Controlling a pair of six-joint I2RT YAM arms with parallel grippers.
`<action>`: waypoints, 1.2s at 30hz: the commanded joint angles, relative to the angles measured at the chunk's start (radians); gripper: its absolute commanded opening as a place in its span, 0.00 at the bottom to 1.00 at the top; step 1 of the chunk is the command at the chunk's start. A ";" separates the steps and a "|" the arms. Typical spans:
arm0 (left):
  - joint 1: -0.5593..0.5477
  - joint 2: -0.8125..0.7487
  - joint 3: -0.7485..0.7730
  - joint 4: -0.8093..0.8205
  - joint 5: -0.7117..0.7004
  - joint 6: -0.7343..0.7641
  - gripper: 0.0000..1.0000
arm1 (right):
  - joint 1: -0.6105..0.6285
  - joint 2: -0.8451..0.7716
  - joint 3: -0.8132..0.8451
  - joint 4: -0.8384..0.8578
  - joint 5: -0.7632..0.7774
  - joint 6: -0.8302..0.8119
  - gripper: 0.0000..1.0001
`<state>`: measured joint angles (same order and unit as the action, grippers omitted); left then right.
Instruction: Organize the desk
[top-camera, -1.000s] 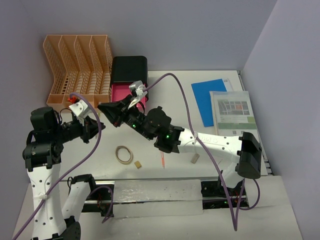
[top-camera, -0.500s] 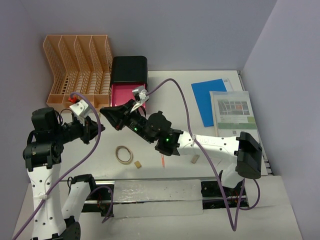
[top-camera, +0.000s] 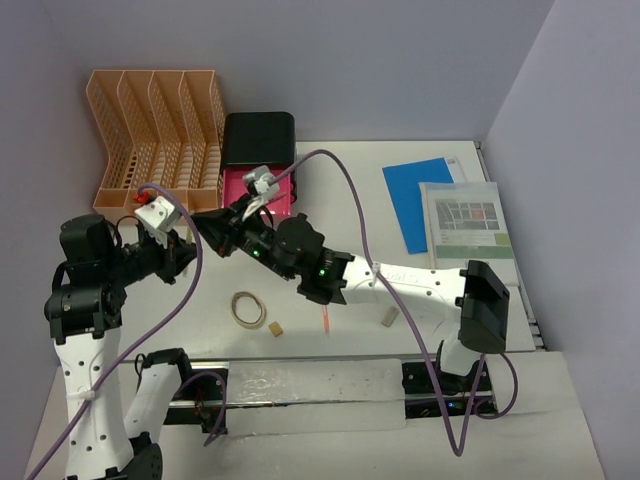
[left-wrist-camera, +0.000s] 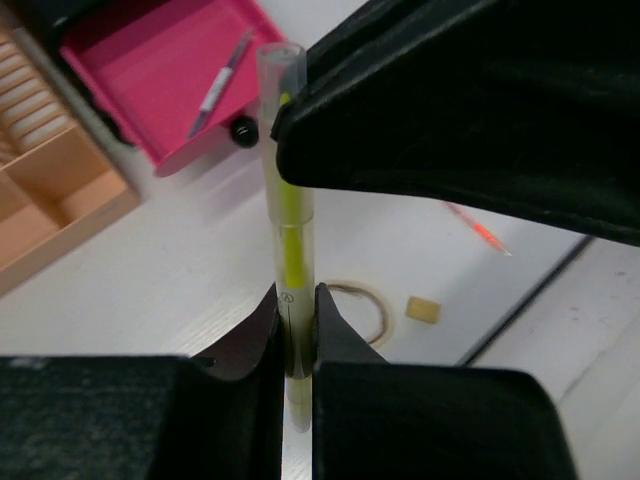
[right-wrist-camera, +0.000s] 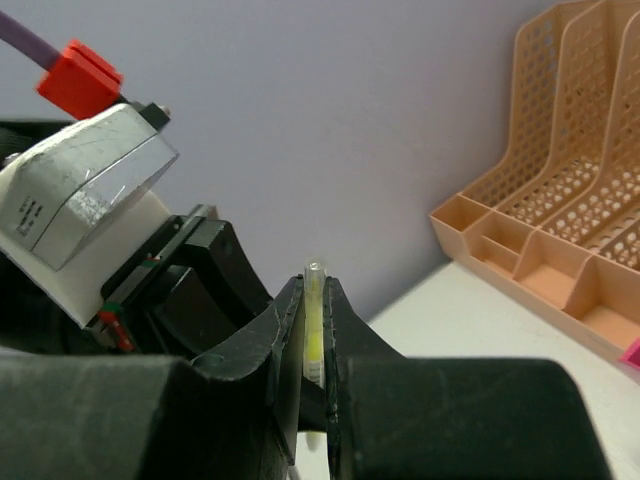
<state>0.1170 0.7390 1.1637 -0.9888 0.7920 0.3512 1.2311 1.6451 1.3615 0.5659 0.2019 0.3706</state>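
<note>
A clear pen with a yellow core (left-wrist-camera: 288, 215) is held at both ends, above the left part of the white desk (top-camera: 350, 190). My left gripper (left-wrist-camera: 296, 300) is shut on its lower part. My right gripper (right-wrist-camera: 314, 295) is shut on its upper part, where the pen (right-wrist-camera: 314, 340) shows between the jaws. In the top view the two grippers meet tip to tip, the left gripper (top-camera: 183, 247) below and the right gripper (top-camera: 206, 222) above, just left of the open pink drawer (top-camera: 262, 190). The pen itself is partly hidden there.
The black box (top-camera: 258, 140) has its pink drawer out, with a pen (left-wrist-camera: 225, 80) in it. A peach file rack (top-camera: 155, 130) stands at the back left. A roll of tape, a tan eraser (top-camera: 275, 327), a red pen (top-camera: 326, 320), a blue notebook (top-camera: 420, 200) and a leaflet (top-camera: 465, 222) lie on the desk.
The right arm has moved slightly left, keeping its gripper up against the left gripper. The left arm has hardly moved. Both grippers stay shut.
</note>
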 joint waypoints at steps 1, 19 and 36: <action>0.003 0.002 0.038 0.125 -0.081 0.094 0.00 | 0.031 0.086 0.078 -0.274 -0.053 -0.084 0.00; 0.003 0.024 -0.065 0.460 -0.143 -0.117 0.00 | 0.165 0.430 0.025 -0.167 -0.124 0.123 0.00; 0.004 0.027 -0.174 0.532 -0.211 -0.065 0.00 | 0.194 0.387 -0.130 -0.074 -0.049 0.186 0.00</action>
<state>0.1234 0.7698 0.9707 -0.5484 0.5275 0.2813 1.4737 2.1227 1.2500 0.4590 0.1456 0.5358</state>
